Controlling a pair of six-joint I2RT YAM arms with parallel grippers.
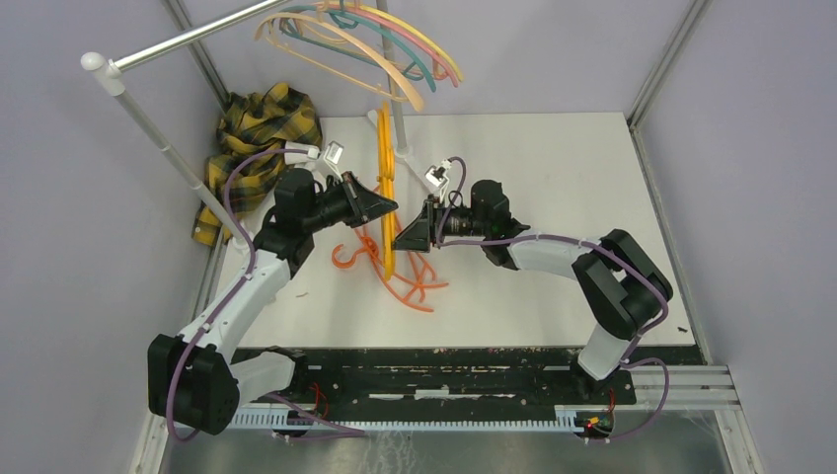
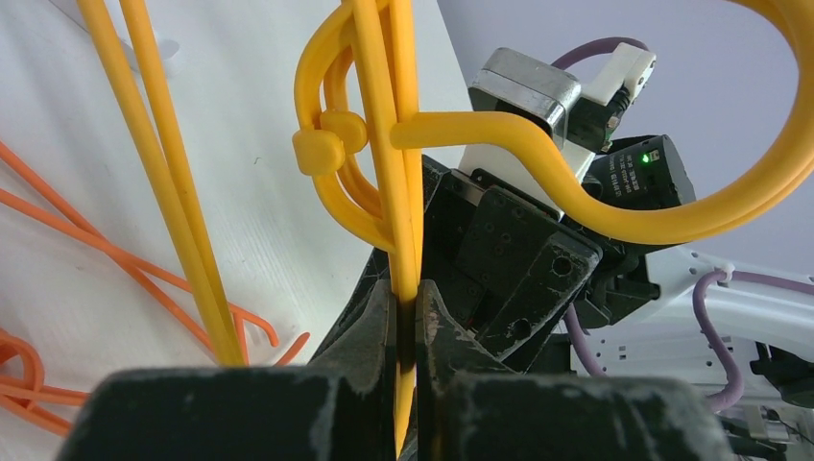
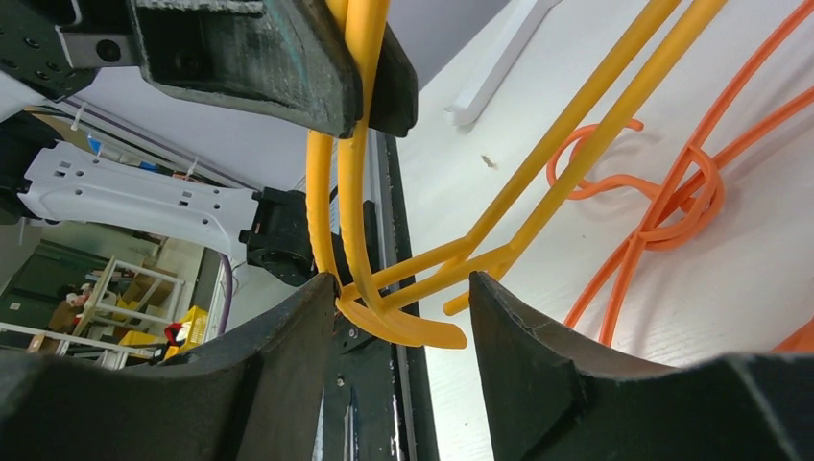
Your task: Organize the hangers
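Observation:
Two yellow hangers [image 1: 386,178] stand upright over the table's middle. My left gripper [image 1: 391,206] is shut on both of them; the left wrist view shows the thin yellow bars [image 2: 404,279] pinched between its pads. My right gripper [image 1: 399,240] faces it from the right with jaws open. In the right wrist view the curved end of a yellow hanger [image 3: 413,328] lies between the open fingers and touches the left one. Tangled orange hangers [image 1: 400,275] lie flat on the table beneath. Several more hangers [image 1: 365,39], peach, teal, pink and yellow, hang on the rack bar.
A yellow-black plaid cloth [image 1: 259,128] is heaped at the table's back left corner. The white rack pole [image 1: 163,146] slants up on the left, and a second upright [image 1: 399,128] stands just behind the held hangers. Grey walls close in on both sides.

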